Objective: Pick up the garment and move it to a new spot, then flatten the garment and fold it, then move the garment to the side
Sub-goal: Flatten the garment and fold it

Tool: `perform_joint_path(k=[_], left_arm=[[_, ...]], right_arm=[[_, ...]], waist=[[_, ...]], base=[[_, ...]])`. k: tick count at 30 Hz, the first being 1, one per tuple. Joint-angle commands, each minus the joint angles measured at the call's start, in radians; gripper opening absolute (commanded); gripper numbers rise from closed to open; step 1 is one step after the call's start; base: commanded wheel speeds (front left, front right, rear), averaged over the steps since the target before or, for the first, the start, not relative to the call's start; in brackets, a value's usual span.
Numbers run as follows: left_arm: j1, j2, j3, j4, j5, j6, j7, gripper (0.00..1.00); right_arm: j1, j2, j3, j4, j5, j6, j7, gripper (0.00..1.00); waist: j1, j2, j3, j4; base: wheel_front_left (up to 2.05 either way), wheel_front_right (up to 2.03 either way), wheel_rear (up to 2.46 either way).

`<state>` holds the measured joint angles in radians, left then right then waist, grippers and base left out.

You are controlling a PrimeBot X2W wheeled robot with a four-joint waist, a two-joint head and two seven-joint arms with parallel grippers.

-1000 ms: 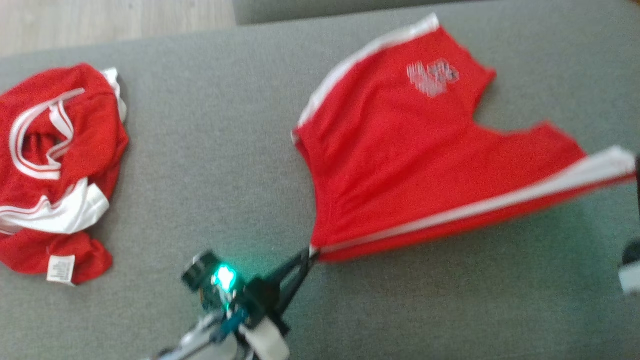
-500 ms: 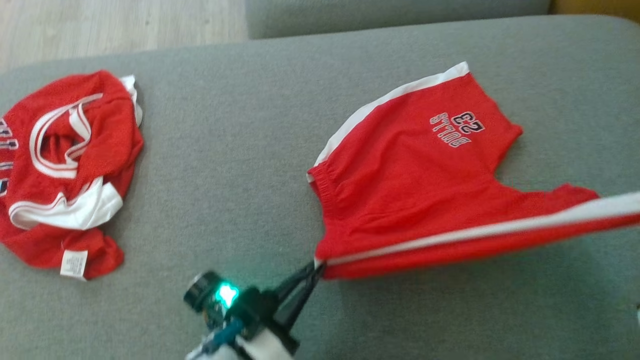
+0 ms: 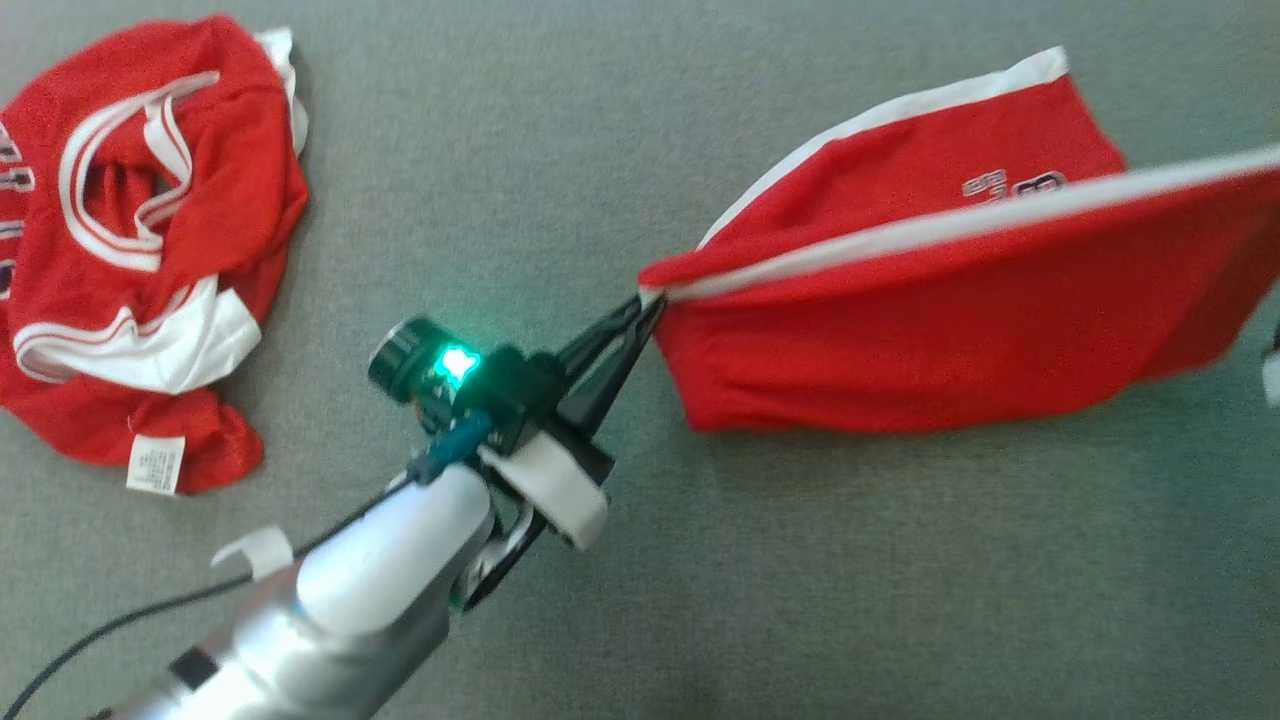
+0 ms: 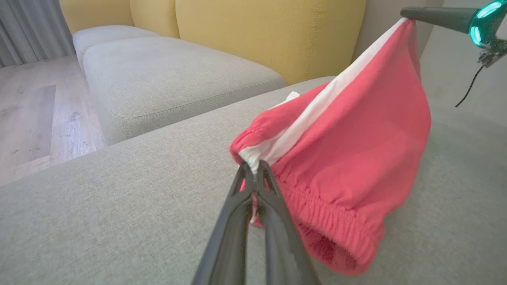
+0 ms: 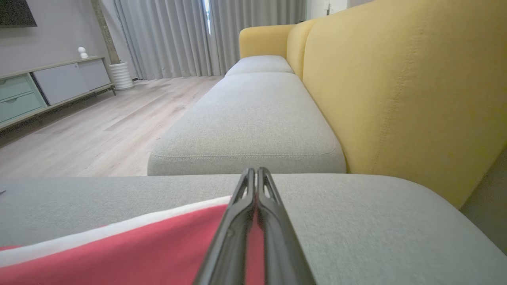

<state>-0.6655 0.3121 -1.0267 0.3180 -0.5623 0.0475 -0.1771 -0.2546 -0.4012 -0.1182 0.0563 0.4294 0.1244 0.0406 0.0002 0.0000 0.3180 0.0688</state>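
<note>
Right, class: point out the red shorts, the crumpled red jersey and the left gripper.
red shorts (image 3: 950,320), head view, on the hanging red panel.
crumpled red jersey (image 3: 255,190), head view, on its red fabric.
left gripper (image 4: 253,168), left wrist view, between its fingertips.

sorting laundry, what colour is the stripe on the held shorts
White stripe on red shorts; best in left wrist view.
</note>
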Motion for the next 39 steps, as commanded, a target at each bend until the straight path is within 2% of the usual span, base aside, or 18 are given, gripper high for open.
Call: perform_joint_path(k=[1,7,18,19,20,21,22,26,28,29,32,35,39], left_arm=[[-0.059,0.001,0.048,-0.001,-0.01,-0.011,-0.005,0.0],[-0.123,-0.04,0.051,0.062,0.001,-0.019,-0.017,0.0],[-0.183,-0.084,0.062,0.154,0.0,-0.028,-0.042,0.0],[-0.185,-0.086,0.062,0.162,0.001,-0.027,-0.045,0.05],[-0.184,-0.088,0.064,0.169,-0.001,-0.027,-0.047,0.24],[-0.183,-0.091,0.065,0.177,-0.003,-0.027,-0.049,0.5],[-0.181,-0.092,0.066,0.184,-0.005,-0.025,-0.051,1.0],[-0.156,-0.1,0.085,0.198,-0.015,-0.002,-0.066,1.0],[-0.135,-0.103,0.098,0.195,-0.017,0.02,-0.073,1.0],[-0.112,-0.103,0.114,0.184,-0.001,0.062,-0.079,1.0],[-0.062,-0.111,0.147,0.139,0.039,0.145,-0.084,1.0],[0.012,-0.124,0.211,0.039,0.1,0.236,-0.084,1.0],[0.129,-0.146,0.29,-0.106,0.197,0.325,-0.084,1.0]], right_arm=[[-0.072,-0.046,0.031,0.016,-0.009,0.006,-0.003,0.0],[-0.262,-0.086,0.119,0.194,-0.014,0.006,-0.028,0.0],[-0.451,-0.105,0.268,0.43,0.013,0.006,-0.087,0.0],[-0.462,-0.105,0.279,0.449,0.016,0.006,-0.098,0.01],[-0.472,-0.104,0.288,0.469,0.02,0.006,-0.11,0.26],[-0.481,-0.102,0.295,0.488,0.025,0.006,-0.121,0.6],[-0.488,-0.1,0.302,0.507,0.031,0.006,-0.129,1.0],[-0.489,-0.105,0.322,0.551,0.061,0.006,-0.168,1.0],[-0.469,-0.116,0.338,0.554,0.093,0.006,-0.17,1.0],[-0.439,-0.13,0.355,0.553,0.132,0.006,-0.159,1.0],[-0.395,-0.158,0.386,0.556,0.183,0.006,-0.122,1.0],[-0.363,-0.179,0.411,0.566,0.236,0.006,-0.067,1.0],[-0.341,-0.199,0.423,0.609,0.28,0.006,-0.013,1.0]], waist=[[-0.0002,0.0,0.041,0.023],[-0.0002,0.0,0.095,0.053],[-0.0002,0.0,0.136,0.078],[-0.0002,0.0,0.136,0.077],[-0.0002,0.0,0.135,0.076],[-0.0002,0.0,0.133,0.075],[-0.0002,0.0,0.13,0.074],[-0.0002,0.0,0.112,0.07],[-0.0002,0.0,0.1,0.068],[-0.0002,0.0,0.089,0.068],[-0.0002,0.0,0.076,0.079],[-0.0002,0.0,0.068,0.097],[-0.0002,0.0,0.061,0.133]], base=[[0.0,0.0,0.0],[0.0,0.0,0.0],[0.0,0.0,0.0],[0.0,0.0,0.0],[0.0,0.0,0.0],[0.0,0.0,0.0],[0.0,0.0,0.0],[0.0,0.0,0.0],[0.0,0.0,0.0],[0.0,0.0,0.0],[0.0,0.0,0.0],[0.0,0.0,0.0],[0.0,0.0,0.0]])
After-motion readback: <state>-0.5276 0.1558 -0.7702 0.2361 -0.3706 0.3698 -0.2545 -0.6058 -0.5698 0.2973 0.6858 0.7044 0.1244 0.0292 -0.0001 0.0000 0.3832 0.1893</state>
